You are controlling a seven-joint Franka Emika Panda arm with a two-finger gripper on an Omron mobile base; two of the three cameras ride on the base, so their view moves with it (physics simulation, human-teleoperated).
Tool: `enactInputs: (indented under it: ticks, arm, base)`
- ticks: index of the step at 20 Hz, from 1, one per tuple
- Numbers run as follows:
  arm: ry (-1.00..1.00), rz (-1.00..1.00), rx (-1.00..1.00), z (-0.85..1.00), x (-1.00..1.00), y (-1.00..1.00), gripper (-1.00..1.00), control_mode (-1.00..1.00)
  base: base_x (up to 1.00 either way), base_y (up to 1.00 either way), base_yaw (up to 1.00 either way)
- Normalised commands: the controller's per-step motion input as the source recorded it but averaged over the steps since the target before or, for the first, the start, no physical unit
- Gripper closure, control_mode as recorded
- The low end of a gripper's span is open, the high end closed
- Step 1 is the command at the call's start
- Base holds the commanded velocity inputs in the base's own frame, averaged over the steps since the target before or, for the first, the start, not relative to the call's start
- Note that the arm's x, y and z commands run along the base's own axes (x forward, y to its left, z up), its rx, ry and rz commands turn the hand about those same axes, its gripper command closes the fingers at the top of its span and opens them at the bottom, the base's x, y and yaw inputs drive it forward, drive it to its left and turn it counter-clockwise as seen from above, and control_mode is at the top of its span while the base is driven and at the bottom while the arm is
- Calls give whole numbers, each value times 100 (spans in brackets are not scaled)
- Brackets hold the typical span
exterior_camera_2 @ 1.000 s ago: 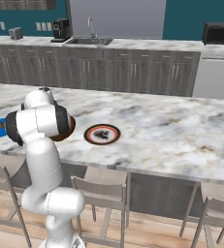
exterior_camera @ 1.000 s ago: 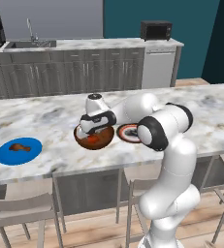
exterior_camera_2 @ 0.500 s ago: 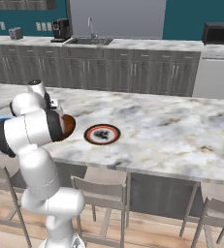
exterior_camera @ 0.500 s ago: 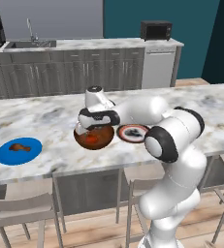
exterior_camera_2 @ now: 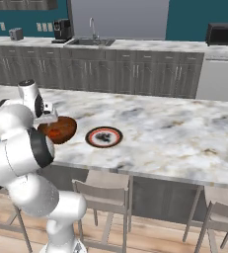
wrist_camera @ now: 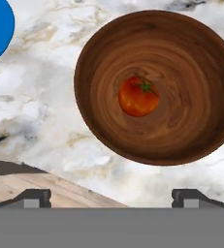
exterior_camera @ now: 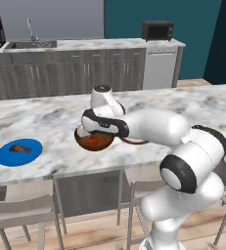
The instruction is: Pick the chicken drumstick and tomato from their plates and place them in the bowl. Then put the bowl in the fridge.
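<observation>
pincer (wrist_camera: 111,196) hangs wide open and empty above the wooden bowl (wrist_camera: 157,87) on the marble bench (exterior_camera: 46,122), its two dark fingertips (wrist_camera: 33,196) spread well apart. tomato (wrist_camera: 138,96) lies at the bottom of the bowl, while the chicken drumstick (exterior_camera: 18,147) sits on the blue plate (exterior_camera: 19,152) well to one side. brown-rimmed plate (exterior_camera_2: 103,137) rests just beside the bowl.
</observation>
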Motion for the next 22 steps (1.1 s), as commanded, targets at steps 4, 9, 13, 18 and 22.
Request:
enactInputs:
  ticks: [4,9,13,18,22]
  arm:
    - [0,-10,10,8,-74,-23,-100,-100]
    - [-5,-10,4,0,-68,-26,-100,-100]
    - [0,-9,0,0,-48,-17,-100,-100]
    - [0,-5,0,0,-18,-5,-100,-100]
    - [0,0,0,0,0,0,-100,-100]
  base:
    - [0,0,0]
    - [0,0,0]
    - [0,0,0]
    - [0,0,0]
    - [0,0,0]
